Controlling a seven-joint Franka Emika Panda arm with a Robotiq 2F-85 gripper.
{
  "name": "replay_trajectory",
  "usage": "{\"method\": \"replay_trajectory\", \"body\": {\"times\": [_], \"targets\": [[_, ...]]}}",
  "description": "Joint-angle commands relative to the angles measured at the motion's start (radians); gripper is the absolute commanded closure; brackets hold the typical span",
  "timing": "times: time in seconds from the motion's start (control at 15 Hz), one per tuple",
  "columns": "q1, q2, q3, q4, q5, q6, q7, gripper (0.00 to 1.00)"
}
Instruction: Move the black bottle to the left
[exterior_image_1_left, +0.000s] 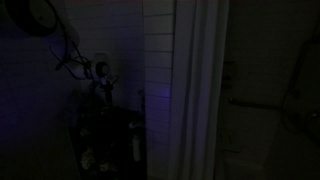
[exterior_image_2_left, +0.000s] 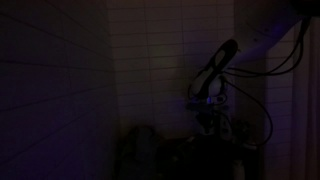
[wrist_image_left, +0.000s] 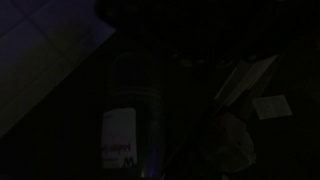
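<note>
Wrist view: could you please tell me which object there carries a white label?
The dark bottle left of centre; the pale paper-like scraps to its right bear no label. Too dark for more.

— Can you make out the black bottle?
— Barely, the room's so dim. In the wrist view it sits just below centre, toward six o'clock, a dark glossy body running off the bottom edge
— Any markings?
— A pale label on its seven o'clock side, reddish print too blurred to read
— Upright or lying down?
— Can't tell in this gloom
</note>
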Motion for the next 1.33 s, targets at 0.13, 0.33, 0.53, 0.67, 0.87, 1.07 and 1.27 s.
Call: {"method": "replay_trajectory", "body": {"times": [0.13, 0.33, 0.53, 0.67, 0.87, 1.07, 1.27], "targets": [[-0.025, -0.026, 0.003, -0.053, 0.030, 0.003, -0.033, 1.00], [-0.020, -0.070, -0.002, -0.124, 0.017, 0.012, -0.039, 1.00], [-0.019, -0.127, -0.004, -0.212, 0.005, 0.025, -0.056, 1.00], [-0.019, -0.181, -0.006, -0.289, -0.007, 0.050, -0.079, 1.00], [-0.024, -0.257, -0.007, -0.395, -0.021, 0.099, -0.117, 1.00], [-0.035, -0.317, -0.005, -0.478, -0.023, 0.145, -0.148, 1.00], [-0.044, -0.360, -0.004, -0.536, -0.020, 0.173, -0.171, 1.00]]}}
